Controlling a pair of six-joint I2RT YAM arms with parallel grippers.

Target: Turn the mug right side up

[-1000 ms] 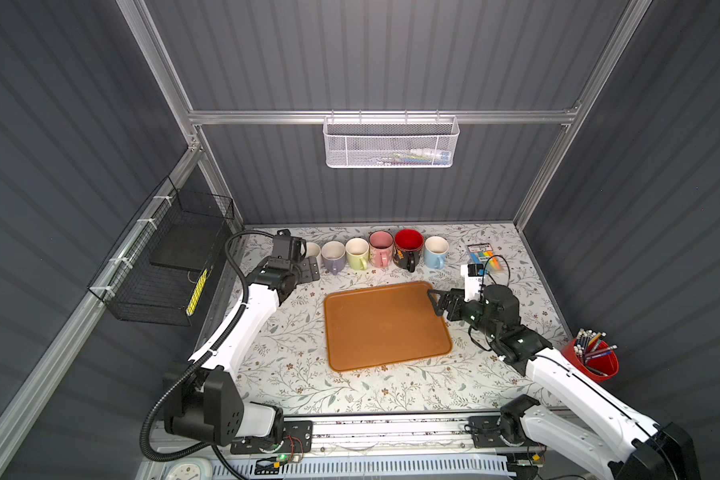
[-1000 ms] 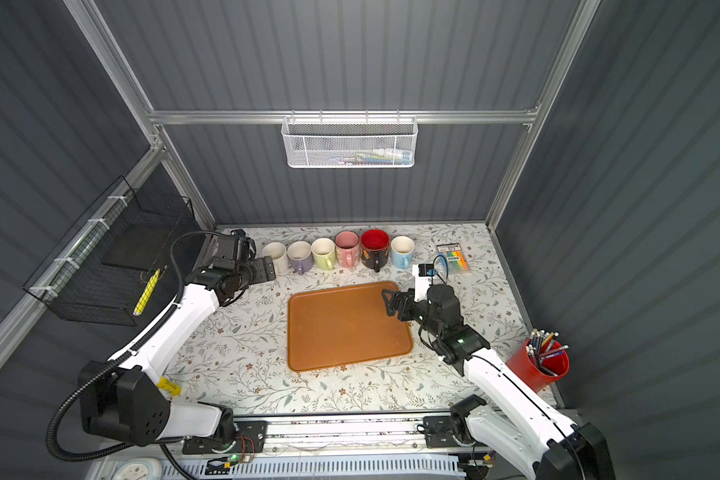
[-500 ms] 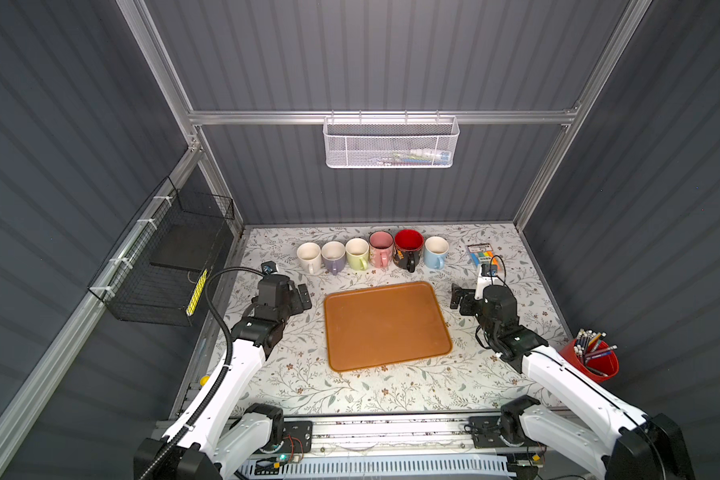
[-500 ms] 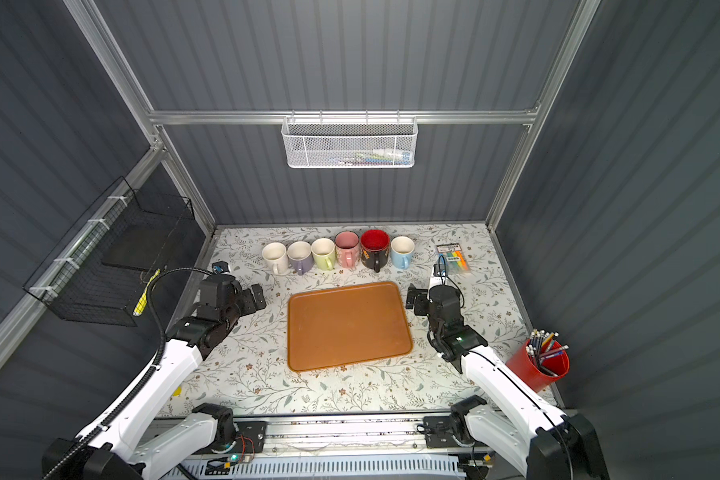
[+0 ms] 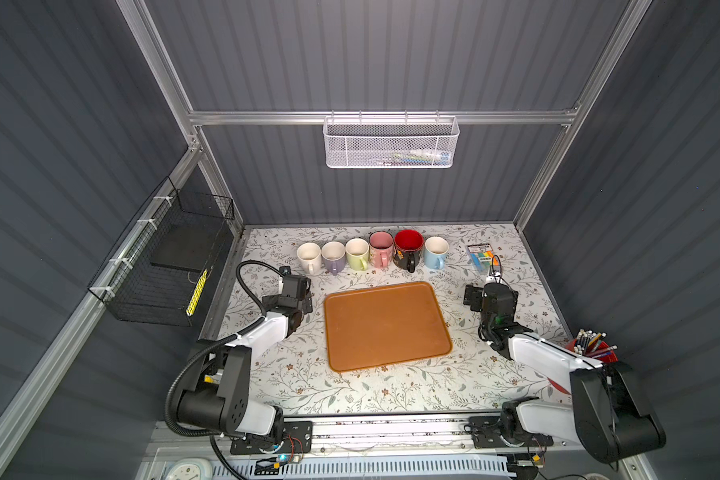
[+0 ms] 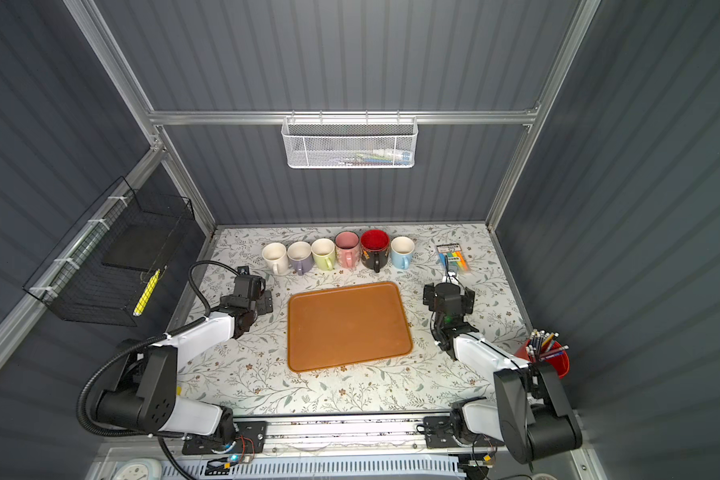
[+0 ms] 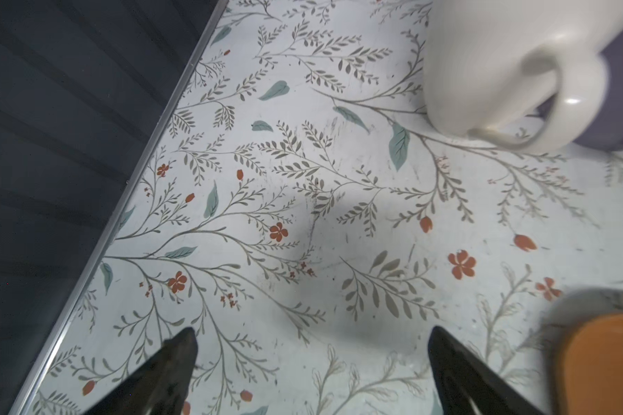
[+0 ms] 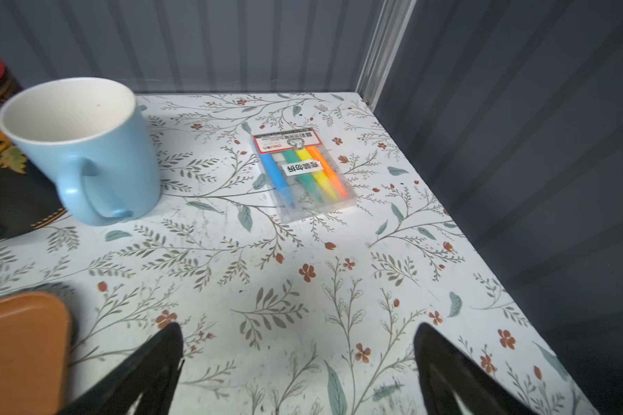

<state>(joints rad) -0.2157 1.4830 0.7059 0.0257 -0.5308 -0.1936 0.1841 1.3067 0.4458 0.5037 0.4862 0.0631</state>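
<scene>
Several mugs stand in a row at the back of the table, every mouth facing up: white, lilac, yellow-green, pink, black with a red inside and light blue. My left gripper hovers left of the orange tray, open and empty, with the white mug ahead of its fingertips. My right gripper hangs right of the tray, also open and empty, with the blue mug ahead of it.
A pack of highlighters lies at the back right. A red cup of pencils stands by the right wall. A black wire basket hangs on the left wall and a white mesh basket on the back wall.
The left gripper has drawn back from beside the white mug toward the tray's left side. The right gripper has left the tray's right edge and moved right.
</scene>
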